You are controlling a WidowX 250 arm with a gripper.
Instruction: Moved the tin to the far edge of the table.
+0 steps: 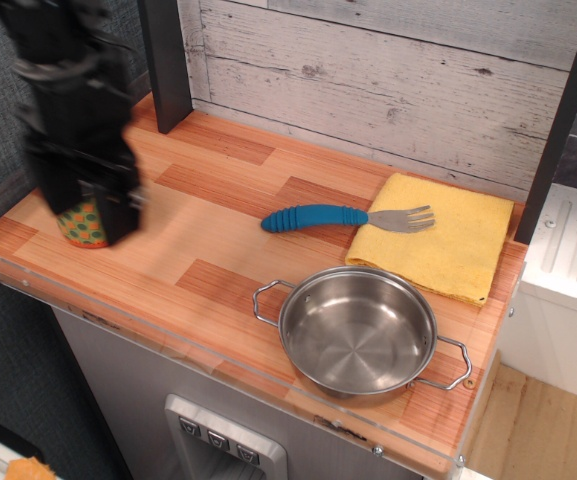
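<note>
**Fingers over the tin at the desk's left end**

Your fingers (86,205) are motion-blurred, but they are spread, not pinching. They hang in front of the tin (80,225), hiding all but its lower label. The tin stands on the desk (198,245) near the left front corner. Further right lie 1 blue-handled fork (343,217), its tines on the yellow cloth (443,245), and 1 steel pot (358,332).

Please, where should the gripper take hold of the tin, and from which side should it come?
Judging by what shows, grip the tin across its round label wall, coming straight down from above. It stands upright near the table's left edge, so opposite sides offer parallel contact. The blurred gripper already covers its top; its jaws are open.
</note>
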